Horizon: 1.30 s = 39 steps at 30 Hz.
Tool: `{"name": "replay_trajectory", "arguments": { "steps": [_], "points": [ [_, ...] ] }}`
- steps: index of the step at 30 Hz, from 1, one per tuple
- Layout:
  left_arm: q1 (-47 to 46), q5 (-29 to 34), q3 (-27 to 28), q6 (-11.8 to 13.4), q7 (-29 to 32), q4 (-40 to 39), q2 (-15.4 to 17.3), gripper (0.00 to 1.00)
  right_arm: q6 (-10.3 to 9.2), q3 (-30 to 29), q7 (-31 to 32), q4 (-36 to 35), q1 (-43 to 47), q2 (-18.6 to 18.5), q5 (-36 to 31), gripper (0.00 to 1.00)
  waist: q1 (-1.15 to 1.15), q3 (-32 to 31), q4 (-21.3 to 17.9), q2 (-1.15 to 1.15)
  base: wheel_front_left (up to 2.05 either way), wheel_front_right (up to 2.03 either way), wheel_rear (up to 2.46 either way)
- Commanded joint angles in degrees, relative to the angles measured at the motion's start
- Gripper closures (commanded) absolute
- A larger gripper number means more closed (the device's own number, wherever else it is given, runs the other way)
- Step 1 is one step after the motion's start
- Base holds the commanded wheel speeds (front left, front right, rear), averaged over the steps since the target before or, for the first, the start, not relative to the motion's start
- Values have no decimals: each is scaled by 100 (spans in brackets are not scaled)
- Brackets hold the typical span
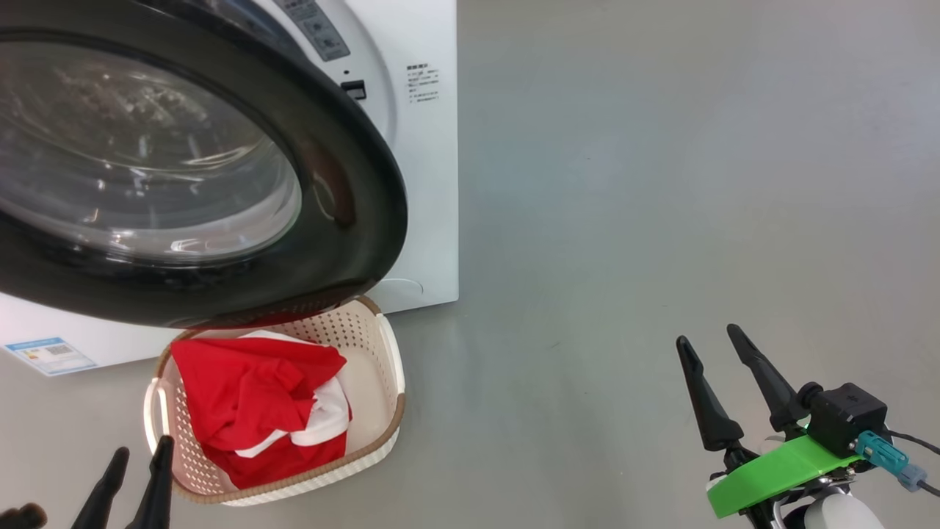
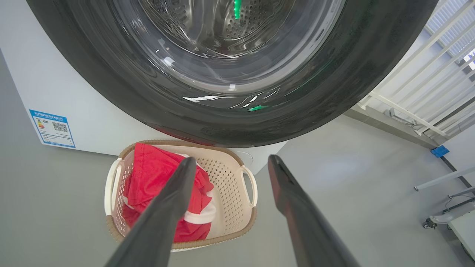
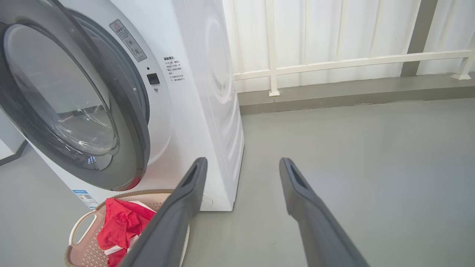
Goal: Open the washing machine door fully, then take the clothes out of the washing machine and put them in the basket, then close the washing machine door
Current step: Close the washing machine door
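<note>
Left pincer (image 1: pixel 143 448), right pincer (image 1: pixel 709 336) wide (empty); washing machine door (image 1: pixel 352 184) overhangs basket (image 1: pixel 393 367) of red clothes (image 1: pixel 250 389).

- Door (image 1: pixel 352 220) stands ajar from the washer (image 1: pixel 429 184), overhanging the basket (image 1: pixel 385 345).
- Red-and-white clothes (image 1: pixel 250 397) lie in the basket.
- Left gripper (image 1: pixel 143 447) beside the basket, right gripper (image 1: pixel 709 336) well apart; both spread.

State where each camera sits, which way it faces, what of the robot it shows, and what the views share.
Head view: on the head, facing down at the door, basket and floor; left gripper lower left, right gripper lower right.
Left wrist view: on the left wrist, facing the door glass above the basket; own fingers show.
Right wrist view: on the right wrist, facing the washing machine and white railing; own fingers show.
Shared: all three show red clothes in the basket.
</note>
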Motion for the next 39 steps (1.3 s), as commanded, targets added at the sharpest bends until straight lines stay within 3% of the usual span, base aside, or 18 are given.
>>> {"name": "replay_trajectory", "arguments": {
  "steps": [1,9,18,33,39],
  "points": [
    [-54,184,382,-18,-70,-144,69,0,9,70,-27,-155,64,-64,68,0,0,-17,-18,0,0,0,0],
    [259,1406,1260,-18,-70,-496,-559,0,9,20,-27,-185,94,-79,77,0,0,-85,-18,0,0,0,0],
    [346,2346,1833,-18,-71,-871,-990,0,9,-26,-27,-209,110,-123,69,0,0,-120,18,0,0,0,0],
    [459,3106,2277,-18,-71,-1136,-1574,0,9,-125,-27,-233,195,-96,47,0,0,-112,107,0,0,0,0],
    [476,3107,2211,-18,-71,-1123,-1620,0,9,-118,-27,-226,213,-102,50,0,0,-127,131,0,0,0,0]
  ]
}}
